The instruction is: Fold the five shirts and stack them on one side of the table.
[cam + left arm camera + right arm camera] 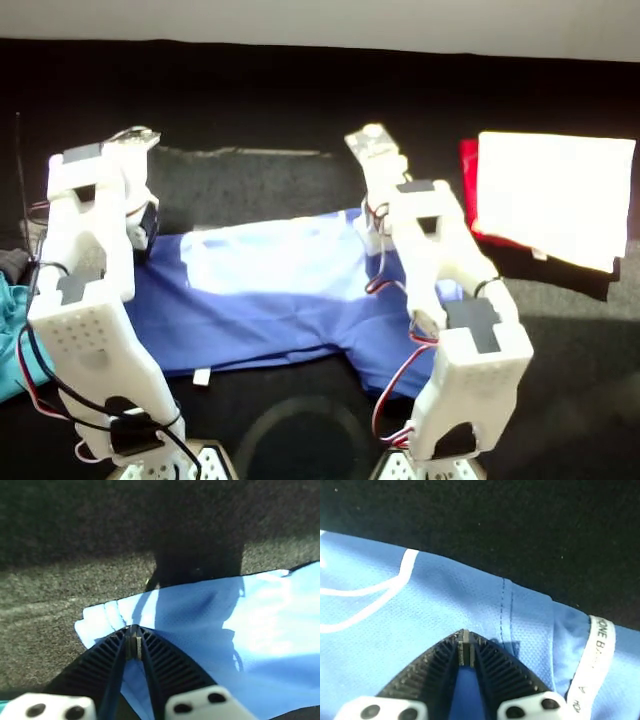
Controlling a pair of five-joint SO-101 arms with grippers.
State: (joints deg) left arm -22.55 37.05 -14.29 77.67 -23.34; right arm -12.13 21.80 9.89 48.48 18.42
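Observation:
A blue shirt (270,290) lies spread across the middle of the dark table (250,90). My left gripper (133,642) is shut on the blue shirt (225,630) at its left edge, where the cloth bunches into small folds. My right gripper (466,650) is shut on the blue shirt (420,605) near its far right edge, beside a seam and a white printed band (592,655). In the high view the left arm (90,250) stands over the shirt's left end and the right arm (440,270) over its right end.
At the right side a folded white shirt (555,195) lies on top of a red one (468,175) and a black one (560,275). A teal shirt (12,330) is bunched at the left edge. Bare dark table lies beyond the blue shirt.

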